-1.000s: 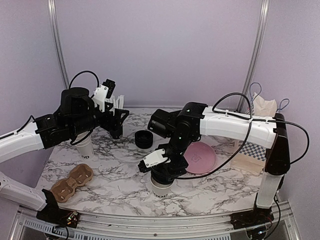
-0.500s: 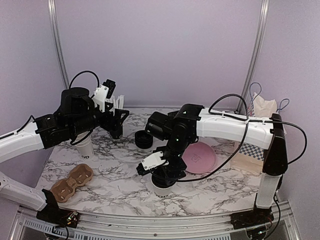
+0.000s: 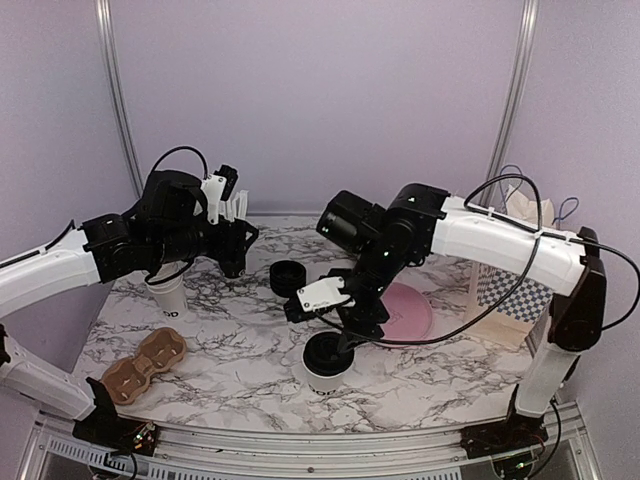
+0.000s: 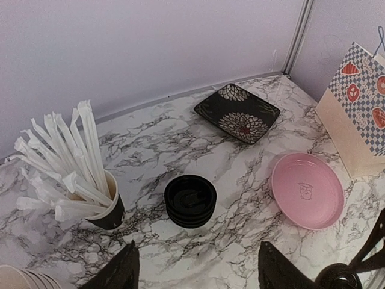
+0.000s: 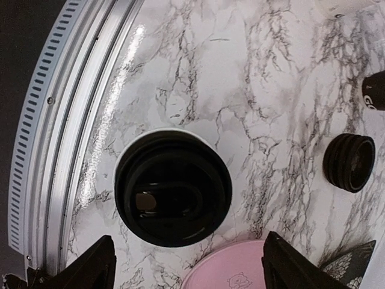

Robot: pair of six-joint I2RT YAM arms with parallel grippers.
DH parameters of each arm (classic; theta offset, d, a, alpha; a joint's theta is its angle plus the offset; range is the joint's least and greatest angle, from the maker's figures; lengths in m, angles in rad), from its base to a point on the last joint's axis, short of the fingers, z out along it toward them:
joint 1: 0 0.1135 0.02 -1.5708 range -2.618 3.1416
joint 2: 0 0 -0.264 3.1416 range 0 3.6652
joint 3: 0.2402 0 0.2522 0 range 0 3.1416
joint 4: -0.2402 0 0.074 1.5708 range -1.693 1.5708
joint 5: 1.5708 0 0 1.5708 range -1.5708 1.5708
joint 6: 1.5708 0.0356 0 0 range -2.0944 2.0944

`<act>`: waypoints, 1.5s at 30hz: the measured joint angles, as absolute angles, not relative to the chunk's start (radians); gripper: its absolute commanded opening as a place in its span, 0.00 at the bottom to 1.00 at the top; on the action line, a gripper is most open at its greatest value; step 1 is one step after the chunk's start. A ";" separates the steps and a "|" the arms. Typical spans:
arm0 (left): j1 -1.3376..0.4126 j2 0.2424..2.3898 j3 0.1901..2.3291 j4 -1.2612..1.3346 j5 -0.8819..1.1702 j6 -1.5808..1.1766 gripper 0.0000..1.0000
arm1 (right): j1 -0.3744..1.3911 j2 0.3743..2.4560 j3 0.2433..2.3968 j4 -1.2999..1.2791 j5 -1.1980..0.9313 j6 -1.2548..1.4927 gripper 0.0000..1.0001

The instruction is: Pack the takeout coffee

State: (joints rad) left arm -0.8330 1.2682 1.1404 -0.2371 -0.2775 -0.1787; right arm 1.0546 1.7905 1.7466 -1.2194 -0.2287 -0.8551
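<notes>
- the coffee cup (image 3: 325, 364), white with a black lid pressed on, stands low in the centre of the top view on the marble table (image 3: 230, 330), near its front edge.
- the right gripper (image 3: 345, 335) hangs just above that lid with its jaws spread wide and nothing between them; in the right wrist view the cup (image 5: 173, 188) sits at mid-frame and the two fingers (image 5: 90, 268) stand out at the lower corners, wider than the cup.
- the left gripper (image 4: 198, 253) is spread wide too and empty, up at the left of the top view.
- a stack of black lids (image 4: 190, 200) sits at the centre of the left wrist view, a cup of wrapped straws (image 4: 72, 168) to its left and a pink plate (image 4: 307, 189) to its right.
- a dark flowered tray (image 4: 237, 112) lies above centre, near the back wall.
- the checked paper bag (image 3: 510, 290) stands at the right edge of the top view.
- the cardboard cup carrier (image 3: 145, 365) lies at the lower left of the top view, well apart from the cup.
</notes>
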 measured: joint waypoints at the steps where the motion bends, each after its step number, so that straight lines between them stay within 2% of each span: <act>1: -0.833 1.273 1.151 -0.268 -0.256 -0.201 0.63 | 1.030 1.756 1.724 -1.200 -0.240 -0.845 0.76; 6: -0.862 1.273 1.123 -0.389 -0.113 -0.272 0.56 | 0.896 1.576 1.512 -1.034 -0.260 -0.789 0.60; 8: -0.898 1.273 1.084 -0.417 -0.067 -0.288 0.52 | 0.876 1.561 1.453 -0.993 -0.266 -0.770 0.57; 16: -1.065 1.366 0.978 -0.422 0.042 -0.354 0.46 | 0.870 1.602 1.354 -0.882 -0.289 -0.751 0.54; 28: -1.074 1.423 0.883 -0.227 0.175 -0.447 0.41 | 0.877 1.602 1.342 -0.815 -0.298 -0.752 0.53; 45: -1.075 1.457 0.857 -0.121 0.210 -0.476 0.38 | 0.937 1.624 1.337 -0.810 -0.278 -0.752 0.54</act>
State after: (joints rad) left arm -1.0748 1.4567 0.8566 -0.1207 0.2104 -0.4759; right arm 0.9375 1.6238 1.3369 -0.8097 -0.2779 -0.7525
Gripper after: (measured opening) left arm 0.388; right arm 0.537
